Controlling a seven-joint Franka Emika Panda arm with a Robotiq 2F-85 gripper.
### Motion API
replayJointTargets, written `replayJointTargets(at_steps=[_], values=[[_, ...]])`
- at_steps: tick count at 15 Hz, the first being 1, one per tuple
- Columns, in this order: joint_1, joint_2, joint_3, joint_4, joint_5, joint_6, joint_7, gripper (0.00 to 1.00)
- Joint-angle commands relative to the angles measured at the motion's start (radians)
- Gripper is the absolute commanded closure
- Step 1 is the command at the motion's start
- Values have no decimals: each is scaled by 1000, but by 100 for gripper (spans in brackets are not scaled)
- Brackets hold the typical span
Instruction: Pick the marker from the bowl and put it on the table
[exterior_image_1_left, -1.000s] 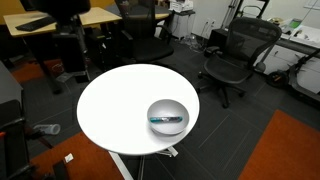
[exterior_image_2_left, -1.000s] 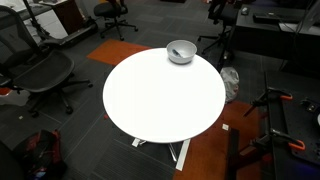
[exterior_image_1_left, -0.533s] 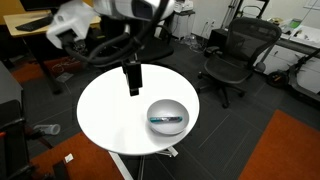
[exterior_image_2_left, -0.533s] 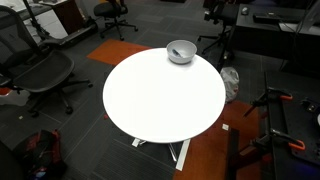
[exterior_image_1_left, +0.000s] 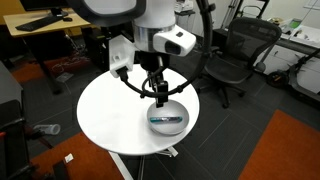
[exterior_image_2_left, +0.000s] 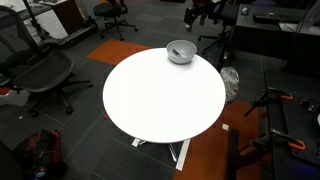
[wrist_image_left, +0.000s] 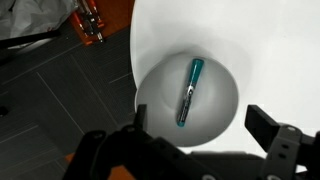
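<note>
The white bowl (exterior_image_1_left: 167, 108) stands on the round white table (exterior_image_1_left: 108, 112) near its edge, and shows in both exterior views (exterior_image_2_left: 181, 51). The marker (exterior_image_1_left: 167, 119), dark with a teal section, lies inside the bowl. In the wrist view the marker (wrist_image_left: 189, 90) lies across the bowl's bottom (wrist_image_left: 222, 104). My gripper (exterior_image_1_left: 160, 97) hangs above the bowl's far rim, open and empty. In the wrist view its fingers (wrist_image_left: 200, 122) straddle the bowl's lower part. The arm (exterior_image_2_left: 203, 11) is a mostly white shape above the bowl.
Black office chairs (exterior_image_1_left: 232, 52) stand behind the table, with another chair (exterior_image_2_left: 40, 68) to one side. Wooden desks (exterior_image_1_left: 60, 20) are at the back. Orange carpet (exterior_image_1_left: 285, 150) lies beside the table. An orange-black object (wrist_image_left: 88, 22) is on the floor below the table edge.
The arm has swung in from the back of the table and now hangs over the bowl. The bowl and marker have not moved.
</note>
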Motion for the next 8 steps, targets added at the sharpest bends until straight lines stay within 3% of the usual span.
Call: replayJointTargets(at_steps=[1, 8], values=[[-37, 103, 33, 110, 50, 3, 16, 0], [-73, 266, 52, 260, 91, 7, 34, 0]])
